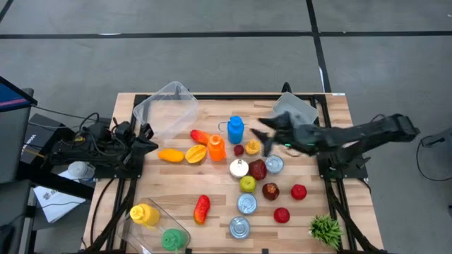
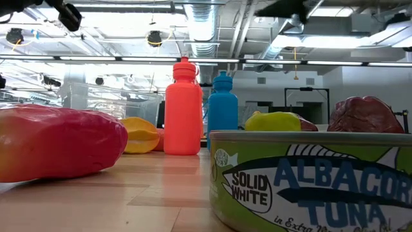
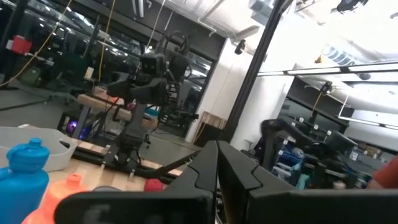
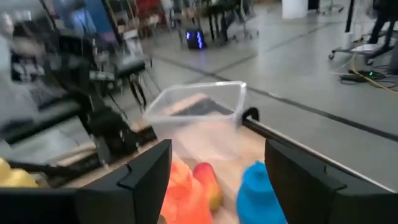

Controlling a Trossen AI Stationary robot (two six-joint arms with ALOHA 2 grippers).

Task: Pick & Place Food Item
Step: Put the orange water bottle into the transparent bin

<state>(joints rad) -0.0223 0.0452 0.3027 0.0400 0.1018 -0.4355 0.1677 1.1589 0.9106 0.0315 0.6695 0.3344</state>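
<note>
Right gripper (image 1: 263, 135) just right of blue bottle (image 1: 236, 129), jaws apart, empty; left gripper (image 1: 145, 140) closed.

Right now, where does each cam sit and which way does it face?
High: overhead, slanting down on the table; both arms show.
Low: table height, across the tuna can into the room.
Left wrist: past the shut left hand toward the right arm.
Right wrist: between the open right hand fingers at the clear tub.
All share the blue bottle.
</note>
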